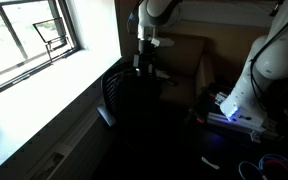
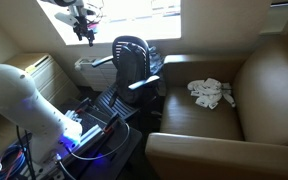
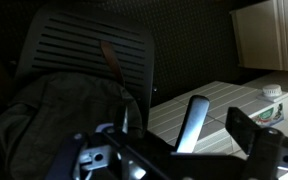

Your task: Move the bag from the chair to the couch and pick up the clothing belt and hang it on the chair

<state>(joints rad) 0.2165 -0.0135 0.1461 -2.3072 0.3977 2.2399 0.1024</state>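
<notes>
Bag: we see the bag (image 3: pixel 52 115) slumped on the seat of the chair (image 3: pixel 84 42), dark and floppy, resting against the slatted back; it is not on the couch (image 2: pixel 256 105)
Couch: in an exterior view its seat holds only a crumpled white cloth (image 2: pixel 212 92); the bare cushion beside that cloth looks to us like room enough for the bag
Belt: in the wrist view a thin reddish-dark strap (image 3: pixel 110 65) runs down the slats towards the bag; we cannot tell whether it is the clothing belt or a strap of the bag itself
Fingers: the gripper (image 3: pixel 162 130) has its fingers apart with nothing between them; in both exterior views it hangs above the chair (image 2: pixel 132 55), near the window, clear of the bag
Done so far: by our reading, nothing; the bag has not been lifted and nothing has reached the couch
Left to do: grasp the bag and carry it to the couch; then find the belt and drape it on the chair
</notes>
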